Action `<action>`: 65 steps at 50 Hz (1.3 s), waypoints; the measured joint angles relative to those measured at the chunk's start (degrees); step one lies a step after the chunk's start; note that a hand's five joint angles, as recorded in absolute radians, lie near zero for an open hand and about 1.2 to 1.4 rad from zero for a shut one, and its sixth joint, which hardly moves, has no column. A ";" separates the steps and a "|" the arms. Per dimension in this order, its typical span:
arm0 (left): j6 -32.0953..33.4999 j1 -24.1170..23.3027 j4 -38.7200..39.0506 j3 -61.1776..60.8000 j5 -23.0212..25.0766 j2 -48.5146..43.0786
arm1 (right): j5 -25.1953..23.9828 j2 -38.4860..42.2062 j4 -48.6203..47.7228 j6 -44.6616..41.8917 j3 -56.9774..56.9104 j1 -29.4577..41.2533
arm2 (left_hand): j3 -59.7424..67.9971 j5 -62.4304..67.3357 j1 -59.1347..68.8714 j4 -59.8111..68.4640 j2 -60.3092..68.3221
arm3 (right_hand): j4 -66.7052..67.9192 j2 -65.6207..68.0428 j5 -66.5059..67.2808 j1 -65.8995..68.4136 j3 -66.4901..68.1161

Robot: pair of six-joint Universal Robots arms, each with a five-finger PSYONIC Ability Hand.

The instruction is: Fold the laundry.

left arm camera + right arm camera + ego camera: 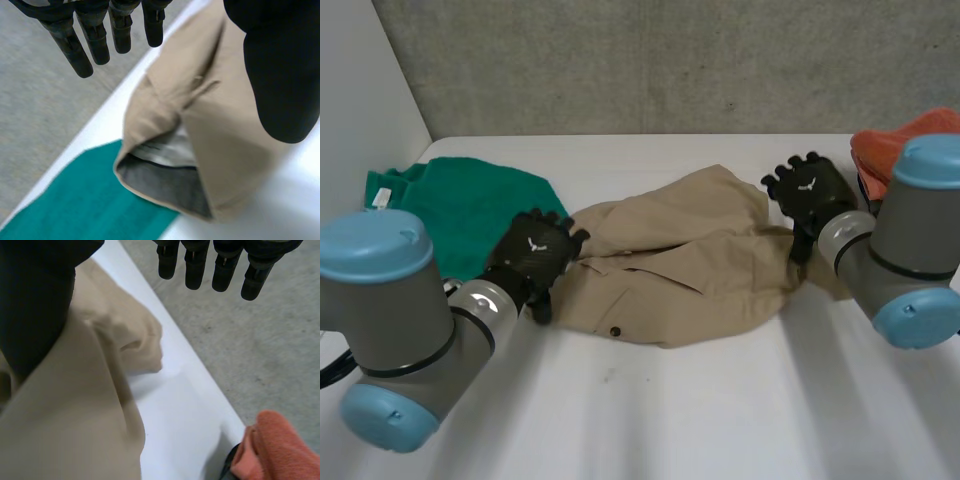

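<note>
A crumpled tan garment [690,265] lies across the middle of the white table [720,410]. My left hand [535,255] hovers at its left end, fingers [85,45] straight and apart from the thumb [282,75], holding nothing. Under that palm the tan cloth [220,130] shows a grey-lined opening [165,182]. My right hand [810,190] is above the garment's right end, open, with only the thumb over the tan cloth [75,425].
A green towel [470,210] lies at the left, partly under the tan garment's end [85,205]. An orange cloth [895,145] is bunched at the far right [277,447]. A grey wall [670,60] stands behind the table's far edge.
</note>
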 measured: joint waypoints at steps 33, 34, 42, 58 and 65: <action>2.92 0.32 -3.69 7.89 -3.74 -12.88 | -5.04 -2.67 14.57 1.56 -3.72 -2.80 | 25.93 25.31 28.30 26.81 26.84 | 0.00 0.00 0.00 0.00 0.00; 3.28 0.26 -3.58 8.40 -4.04 -13.39 | -5.05 -2.66 14.57 1.55 -3.72 -2.82 | 31.83 30.11 33.94 31.70 32.15 | 0.00 0.00 0.00 0.00 0.00; 7.71 0.69 -0.98 13.64 -9.31 -16.71 | -5.06 -2.75 14.51 1.61 -3.76 -2.89 | 56.25 53.54 53.28 57.18 56.63 | 0.00 0.00 -0.03 0.00 0.00; 1.10 2.67 23.02 38.15 -8.94 -8.31 | -5.12 -4.32 12.67 2.74 -3.99 -3.91 | 56.27 53.54 54.08 57.33 56.87 | 0.00 0.00 -0.04 0.00 0.00; -12.99 -4.07 8.33 48.07 1.04 -12.28 | -5.06 -4.61 12.05 3.35 -4.94 -5.75 | 56.27 53.54 54.09 57.33 56.87 | 0.00 0.00 0.00 0.00 0.00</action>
